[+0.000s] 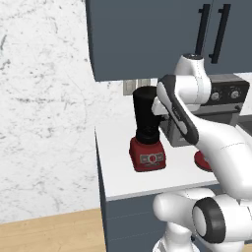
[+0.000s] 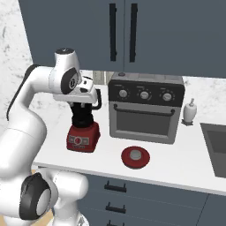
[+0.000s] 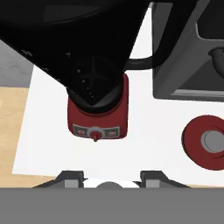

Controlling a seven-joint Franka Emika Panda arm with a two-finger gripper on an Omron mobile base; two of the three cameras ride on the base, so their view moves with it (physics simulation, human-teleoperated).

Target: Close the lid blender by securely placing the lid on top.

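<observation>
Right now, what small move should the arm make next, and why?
Probably move the gripper sideways from in front of the tall dark blender jar on its red base toward the round red lid with a grey knob. The lid lies flat on the white counter before the grey toaster oven, untouched, and nothing sits between the fingertips.

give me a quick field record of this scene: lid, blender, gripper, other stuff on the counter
lid: red lid with grey knob, flat on the counter, in front of the toaster oven
blender: blender upright at the counter's left end, jar top uncovered
gripper: gripper just in front of the blender, beside the upper part of the jar, holding nothing
lid vs blender: apart, lid to the blender's right
other: white bottle right of the oven; sink at far right
task state: lid not yet picked up
</observation>
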